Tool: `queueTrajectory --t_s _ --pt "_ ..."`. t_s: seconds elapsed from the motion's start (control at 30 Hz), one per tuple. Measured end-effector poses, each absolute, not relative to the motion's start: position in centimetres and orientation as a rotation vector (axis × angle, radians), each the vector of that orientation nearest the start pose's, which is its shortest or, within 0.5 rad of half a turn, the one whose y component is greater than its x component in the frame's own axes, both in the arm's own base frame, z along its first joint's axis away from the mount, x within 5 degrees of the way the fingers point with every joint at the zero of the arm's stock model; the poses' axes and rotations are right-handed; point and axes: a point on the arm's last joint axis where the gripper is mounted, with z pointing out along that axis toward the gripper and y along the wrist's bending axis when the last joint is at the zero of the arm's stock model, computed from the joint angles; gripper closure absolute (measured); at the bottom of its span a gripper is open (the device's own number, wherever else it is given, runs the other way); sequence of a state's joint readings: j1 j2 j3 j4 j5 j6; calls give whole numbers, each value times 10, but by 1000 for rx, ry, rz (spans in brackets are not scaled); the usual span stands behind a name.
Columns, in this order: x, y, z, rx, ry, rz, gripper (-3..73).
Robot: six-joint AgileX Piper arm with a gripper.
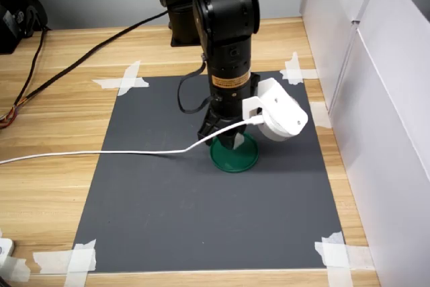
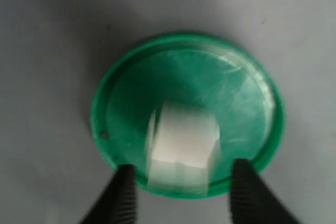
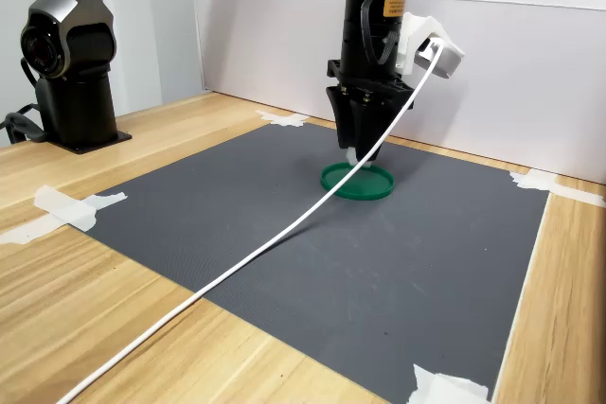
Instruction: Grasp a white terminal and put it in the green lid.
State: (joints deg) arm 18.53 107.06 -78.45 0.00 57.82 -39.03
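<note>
The green lid [image 2: 210,72] lies flat on the dark grey mat, right under the arm in both exterior views [image 1: 236,159] [image 3: 365,186]. The white terminal [image 2: 184,142] shows blurred over the lid's inside, between the two black fingertips [image 2: 124,195], with a gap on each side. My gripper [image 2: 186,198] points straight down just above the lid [image 1: 222,140] [image 3: 363,150], and its jaws stand apart, open. In the second exterior view a small white bit [image 3: 352,156] shows at the fingertips. The first exterior view shows a white bit of the terminal at the fingertips too.
A white cable [image 1: 101,154] runs from the wrist camera [image 1: 282,113] across the mat [image 1: 201,220] toward the first exterior view's left. White tape [image 1: 124,82] holds the mat's corners. White panels [image 1: 376,99] wall one side. A black arm base [image 3: 71,63] stands off the mat.
</note>
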Motion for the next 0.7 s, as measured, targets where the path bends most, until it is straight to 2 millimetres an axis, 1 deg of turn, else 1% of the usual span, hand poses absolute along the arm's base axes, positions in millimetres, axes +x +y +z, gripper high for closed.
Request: queueTrajectory --t_s 0.1,0.23,0.3,0.37,0.43,0.5,0.53,0.63,0.7 --pt "346 116 205 -1441 2624 -40 143" --pt "340 114 207 -1413 2603 -47 132" --pt "338 114 217 -1370 2571 -50 132" --pt "335 113 231 -1320 2516 -61 135" --pt "332 112 246 -1278 2450 -75 160" --pt "328 110 263 -1236 2382 -88 222" --pt "325 110 272 -1214 2352 -94 266" --pt "316 104 296 -1133 2297 -94 443" --pt "311 94 310 -1043 2288 -82 574"
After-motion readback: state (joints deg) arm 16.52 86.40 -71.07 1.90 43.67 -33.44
